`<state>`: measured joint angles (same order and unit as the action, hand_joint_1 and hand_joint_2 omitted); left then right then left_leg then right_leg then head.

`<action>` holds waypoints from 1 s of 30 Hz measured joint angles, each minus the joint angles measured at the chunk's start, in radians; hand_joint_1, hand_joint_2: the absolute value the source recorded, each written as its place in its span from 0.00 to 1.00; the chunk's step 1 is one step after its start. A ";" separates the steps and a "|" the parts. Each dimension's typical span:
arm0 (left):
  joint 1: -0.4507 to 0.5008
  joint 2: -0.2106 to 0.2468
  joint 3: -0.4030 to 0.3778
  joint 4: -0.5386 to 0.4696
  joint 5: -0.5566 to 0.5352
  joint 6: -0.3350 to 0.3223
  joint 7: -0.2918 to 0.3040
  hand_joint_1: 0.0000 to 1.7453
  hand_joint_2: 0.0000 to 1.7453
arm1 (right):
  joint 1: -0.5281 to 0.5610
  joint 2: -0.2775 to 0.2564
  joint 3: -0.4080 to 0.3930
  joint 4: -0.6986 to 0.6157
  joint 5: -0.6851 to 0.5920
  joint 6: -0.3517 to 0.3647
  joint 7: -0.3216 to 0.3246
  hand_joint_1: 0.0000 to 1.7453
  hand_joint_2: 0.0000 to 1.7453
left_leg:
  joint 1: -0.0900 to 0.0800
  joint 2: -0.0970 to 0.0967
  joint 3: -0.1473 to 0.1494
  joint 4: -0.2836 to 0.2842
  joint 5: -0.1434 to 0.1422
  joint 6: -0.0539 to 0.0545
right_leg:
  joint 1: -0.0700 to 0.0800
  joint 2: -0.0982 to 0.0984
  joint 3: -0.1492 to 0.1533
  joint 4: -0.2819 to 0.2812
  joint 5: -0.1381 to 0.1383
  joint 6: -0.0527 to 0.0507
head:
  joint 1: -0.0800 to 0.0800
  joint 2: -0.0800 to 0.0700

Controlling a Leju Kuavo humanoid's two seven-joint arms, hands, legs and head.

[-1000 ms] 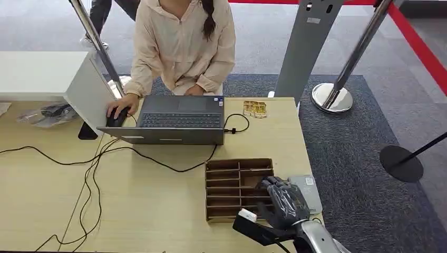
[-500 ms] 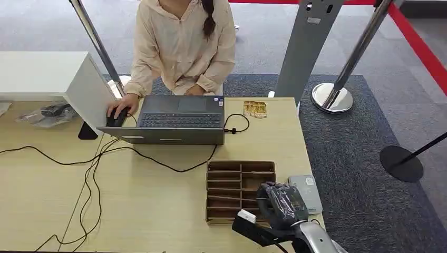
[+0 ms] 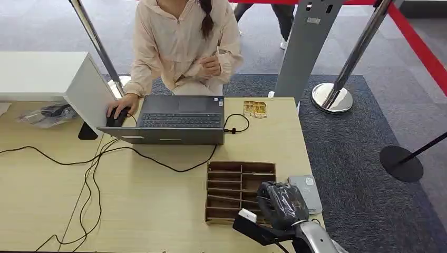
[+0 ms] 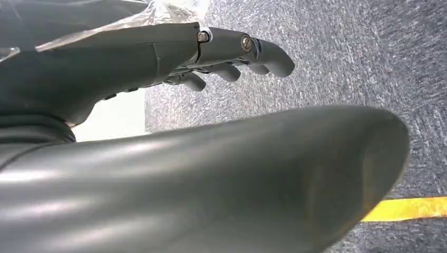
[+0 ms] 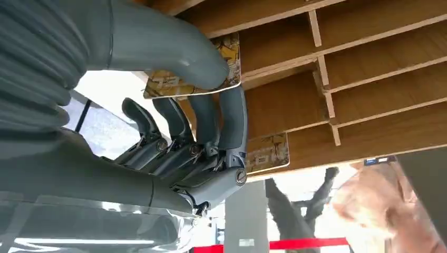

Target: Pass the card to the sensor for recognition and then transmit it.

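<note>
One card (image 5: 211, 68) is pinched by the right hand (image 3: 283, 204) – thumb on its face, dark fingers (image 5: 232, 121) behind it, over the wooden slot tray (image 3: 226, 182) at the bench (image 3: 158, 211) edge, roughly 5 o'clock from the laptop (image 3: 176, 118). Second card (image 5: 269, 153) sits in a slot just beside the fingers.

Risks as I judge them:
- Grip looks like it's on one end of the card only; a fast lift could let it pivot or slip out.
- Fingers are close to the tray dividers and that second card, so pulling out at an angle could snag a divider, drag the tray, or flick the spare card out.
- Grey sensor pad (image 3: 308, 192) is touching-close at the tray's 3 o'clock side, near the bench edge; an overshoot sends the card to the carpet.
- Card tilted at the pad means no read.

Left hand (image 4: 221, 52) hangs over the floor, fingers loosely apart, holding nothing. Person (image 3: 184, 42) sits at 12 o'clock behind the laptop.
</note>
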<state>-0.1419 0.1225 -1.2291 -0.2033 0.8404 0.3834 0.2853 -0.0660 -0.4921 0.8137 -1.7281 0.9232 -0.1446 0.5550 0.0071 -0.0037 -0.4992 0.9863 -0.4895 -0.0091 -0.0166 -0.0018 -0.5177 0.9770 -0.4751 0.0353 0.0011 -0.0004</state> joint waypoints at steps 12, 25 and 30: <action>0.000 0.003 0.000 0.000 -0.015 -0.010 -0.005 0.00 0.00 | -0.032 -0.003 -0.033 -0.041 0.105 0.068 -0.008 0.89 1.00 | 0.000 0.000 0.000 0.000 0.000 0.000 | 0.000 0.000 0.000 0.000 0.000 0.000 | 0.000 0.000; 0.000 0.003 0.000 0.000 -0.028 -0.027 -0.024 0.00 0.00 | -0.171 -0.018 -0.137 -0.214 0.166 0.297 -0.075 0.90 1.00 | 0.000 0.000 0.000 0.000 0.000 0.000 | 0.000 0.000 0.000 0.000 0.000 0.000 | 0.000 0.000; 0.000 0.003 0.000 0.000 -0.035 -0.031 -0.036 0.00 0.00 | -0.252 -0.018 -0.168 -0.273 0.155 0.340 -0.079 0.91 1.00 | 0.000 0.000 0.000 0.000 0.000 0.000 | 0.000 0.000 0.000 0.000 0.000 0.000 | 0.000 0.000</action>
<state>-0.1415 0.1259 -1.2291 -0.2033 0.8057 0.3529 0.2495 -0.3179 -0.5104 0.6458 -2.0012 1.0781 0.1953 0.4761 0.0071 -0.0033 -0.4992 0.9866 -0.4894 -0.0091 -0.0167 -0.0018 -0.5175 0.9771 -0.4751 0.0353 0.0011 -0.0004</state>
